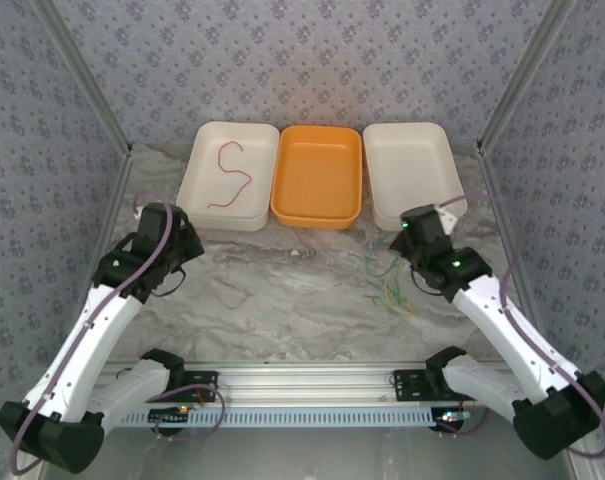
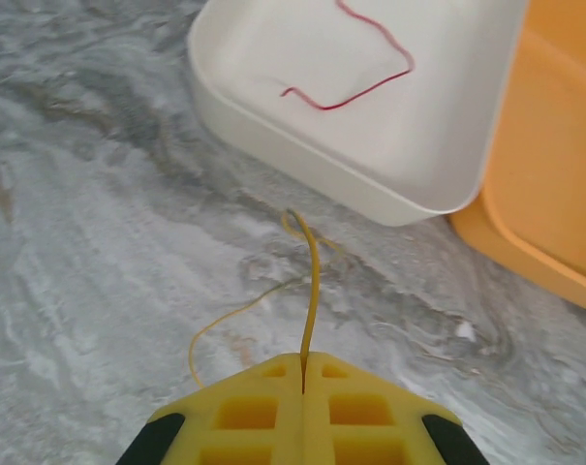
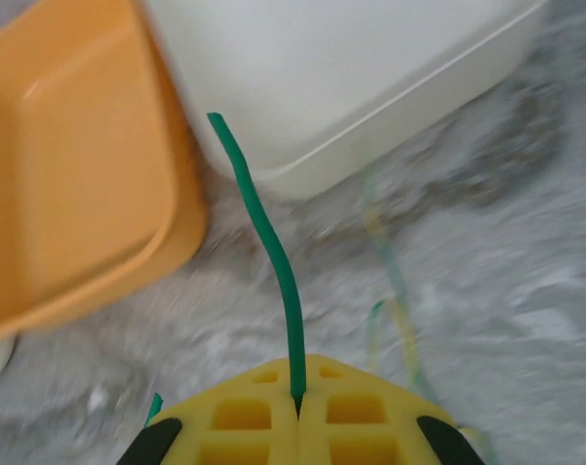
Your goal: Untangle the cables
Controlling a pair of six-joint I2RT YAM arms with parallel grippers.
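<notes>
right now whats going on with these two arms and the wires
The two arms are sorting a tangle of thin cables. The left gripper is shut on a yellow cable that trails out over the table. The right gripper is shut on a green cable. A red cable already lies alone in the left white tray. A bunch of loose green and yellow cables sits on the table by the right gripper, not yet separated.
</notes>
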